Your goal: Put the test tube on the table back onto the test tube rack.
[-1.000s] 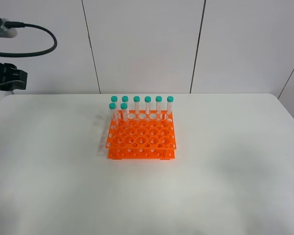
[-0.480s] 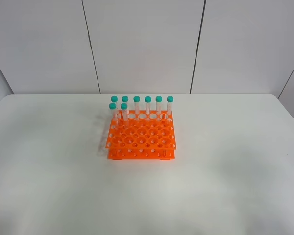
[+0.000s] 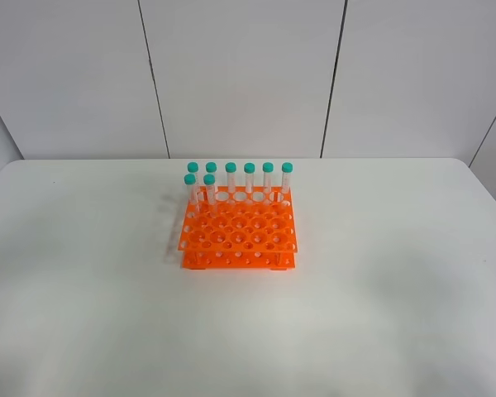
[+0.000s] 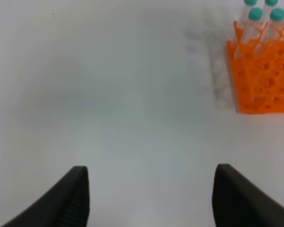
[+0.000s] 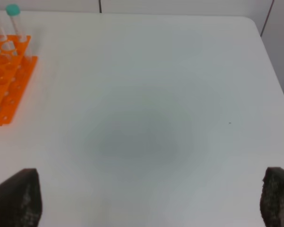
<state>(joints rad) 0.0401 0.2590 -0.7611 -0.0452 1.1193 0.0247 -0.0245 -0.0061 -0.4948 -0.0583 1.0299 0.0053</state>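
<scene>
Orange test tube rack (image 3: pixel 238 236) mid-bench, eight teal-capped tubes upright along its far rows. No test tube lying loose anywhere on white bench (image 3: pixel 380 314); presumably already among those standing, the front-left one (image 3: pixel 190 192) a fair guess, not certain. Task looks finished; next move probably none beyond keeping arms away from rack. Both arms outside overhead view. Left hand (image 4: pixel 151 198) above bare bench left of rack, fingers apart, holding nothing. Right hand (image 5: pixel 149 198) right of rack, fingers spread wide, empty
</scene>
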